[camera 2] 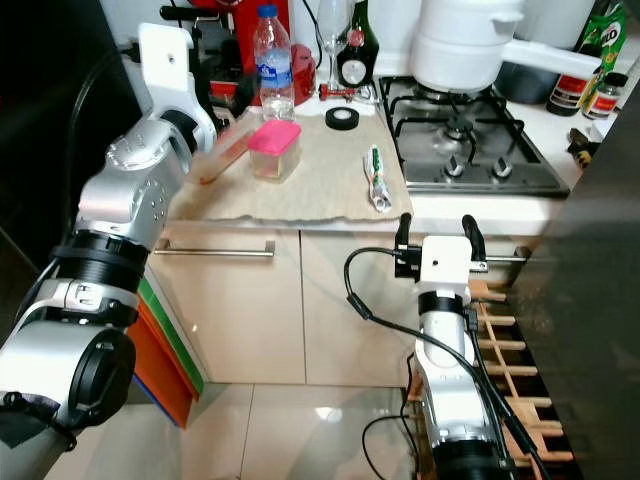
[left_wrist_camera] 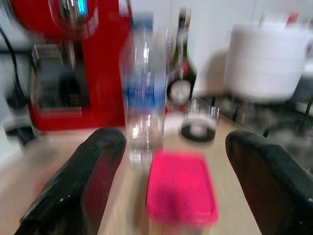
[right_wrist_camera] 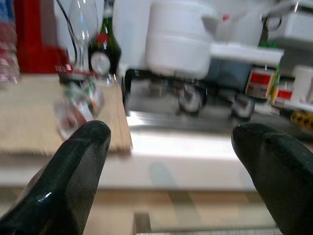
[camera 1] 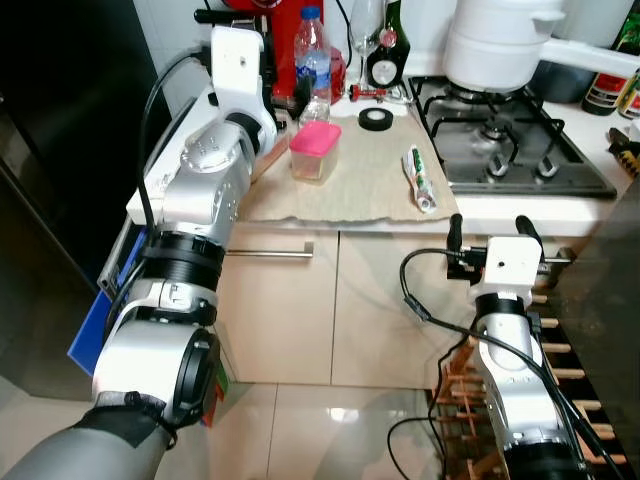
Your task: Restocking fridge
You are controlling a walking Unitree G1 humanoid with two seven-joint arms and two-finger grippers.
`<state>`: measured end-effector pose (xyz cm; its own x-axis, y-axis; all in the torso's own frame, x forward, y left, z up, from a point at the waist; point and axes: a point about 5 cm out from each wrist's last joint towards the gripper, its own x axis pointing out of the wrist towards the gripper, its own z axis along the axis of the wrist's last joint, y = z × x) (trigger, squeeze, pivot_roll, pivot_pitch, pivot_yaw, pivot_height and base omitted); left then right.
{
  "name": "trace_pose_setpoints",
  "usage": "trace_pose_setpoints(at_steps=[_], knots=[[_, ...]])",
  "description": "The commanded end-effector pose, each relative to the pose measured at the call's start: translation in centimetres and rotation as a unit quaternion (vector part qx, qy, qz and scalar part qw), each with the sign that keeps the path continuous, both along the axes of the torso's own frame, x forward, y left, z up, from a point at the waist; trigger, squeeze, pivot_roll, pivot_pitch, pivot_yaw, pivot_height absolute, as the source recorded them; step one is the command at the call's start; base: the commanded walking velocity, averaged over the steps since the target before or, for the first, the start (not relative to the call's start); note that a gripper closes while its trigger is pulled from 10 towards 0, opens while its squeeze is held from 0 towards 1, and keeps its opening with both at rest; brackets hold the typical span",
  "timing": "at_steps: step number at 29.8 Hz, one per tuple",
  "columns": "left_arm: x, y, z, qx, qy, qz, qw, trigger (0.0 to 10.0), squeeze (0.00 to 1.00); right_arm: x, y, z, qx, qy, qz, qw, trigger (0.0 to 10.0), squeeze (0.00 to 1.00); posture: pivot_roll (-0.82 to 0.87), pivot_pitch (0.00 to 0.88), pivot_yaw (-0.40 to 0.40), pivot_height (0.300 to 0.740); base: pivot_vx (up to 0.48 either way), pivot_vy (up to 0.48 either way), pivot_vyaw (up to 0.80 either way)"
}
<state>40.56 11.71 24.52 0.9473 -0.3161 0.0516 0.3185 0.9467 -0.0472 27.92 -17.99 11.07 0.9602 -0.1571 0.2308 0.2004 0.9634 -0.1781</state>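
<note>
The left pincer (left_wrist_camera: 166, 191) is raised over the left end of the counter (camera 1: 470, 212), its two black fingers (left_wrist_camera: 73, 191) spread wide and holding nothing; in its wrist view the tub (left_wrist_camera: 181, 193) with the pink lid sits in the gap between them, though that picture is blurred. The left arm (camera 1: 205, 185) reaches up from the lower left, and one of the pincer's fingertips shows to the right of the white wrist housing in the head views. On the far left stands a dark tall surface, possibly the fridge, too dark to be sure. At the back of the counter is a red machine (camera 2: 225, 40), with a water bottle (camera 2: 274, 60) just beside it and directly behind the tub (camera 1: 315, 150). The tub rests on a beige mat (camera 1: 360, 185) that covers much of the counter. Farther right on the mat lie a roll of black tape (camera 1: 376, 119) and, near the front edge, a green-and-white packet (camera 1: 419, 178). Behind the tape stand a wine glass (camera 2: 335, 25) and a dark bottle (camera 2: 357, 55). Right of the mat is a gas hob (camera 1: 520, 150) carrying a white pot (camera 1: 500, 45). The right pincer (camera 1: 491, 232) hangs lower, in front of the cupboard doors below the counter edge, fingers likewise apart and empty.
</note>
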Motion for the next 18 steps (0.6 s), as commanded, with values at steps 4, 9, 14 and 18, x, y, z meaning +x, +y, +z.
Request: trace_pose_setpoints(at_steps=[4, 9, 14, 18], knots=[[0.2, -0.8, 1.4, -0.002, 0.001, -0.016, 1.0, 10.0, 0.0, -0.7, -0.4, 0.1, -0.011, 0.007, 0.006, 1.0, 10.0, 0.0, -0.02, 0.058, 0.04, 0.74, 0.0, 0.0, 0.0], [0.0, -2.0, 1.4, -0.001, 0.008, -0.039, 0.999, 10.0, 0.0, -1.0, -0.5, -0.1, -0.017, 0.017, 0.012, 1.0, 10.0, 0.0, -0.02, 0.065, 0.018, 0.74, 0.0, 0.0, 0.0], [-0.3, -3.0, 0.3, 0.002, 0.037, -0.049, 0.998, 10.0, 0.0, -1.0, -0.4, 0.0, -0.021, 0.022, 0.021, 0.999, 10.0, 0.0, -0.02, 0.062, 0.005, 0.74, 0.0, 0.0, 0.0], [-0.5, -3.3, -0.3, 0.029, 0.039, -0.044, 0.998, 10.0, 0.0, -0.9, -0.5, 0.2, -0.022, 0.024, 0.024, 0.999, 10.0, 0.0, -0.01, 0.063, -0.004, 0.74, 0.0, 0.0, 0.0]])
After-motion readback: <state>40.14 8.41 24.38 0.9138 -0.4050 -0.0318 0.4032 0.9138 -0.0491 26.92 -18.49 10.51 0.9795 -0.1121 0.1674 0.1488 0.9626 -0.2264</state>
